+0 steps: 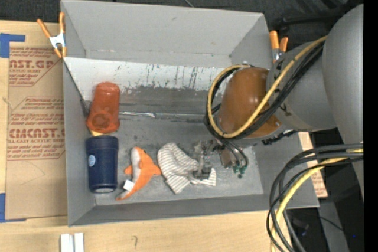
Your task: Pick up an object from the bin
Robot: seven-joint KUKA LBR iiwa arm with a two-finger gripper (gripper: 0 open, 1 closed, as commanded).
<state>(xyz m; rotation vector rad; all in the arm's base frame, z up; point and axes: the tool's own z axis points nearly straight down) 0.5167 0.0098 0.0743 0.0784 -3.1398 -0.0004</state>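
Over the striped cloth (172, 163), tool (205, 168) partly hidden, grip unclear.

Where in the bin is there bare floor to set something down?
The floor is bare along the back, between the orange cup and the arm. The front row is crowded: blue cup, plush toy, striped cloth, and the gripper at the cloth's right edge.

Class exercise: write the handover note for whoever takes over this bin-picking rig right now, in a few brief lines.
The pincer is low in the bin, front right, over the right end of the striped cloth; hold not confirmable.
Left side: orange cup lying down, dark blue cup in front of it; orange toy fish beside the cloth.
Done: nothing lifted out.
Left: grasp one thing, raise it clear.
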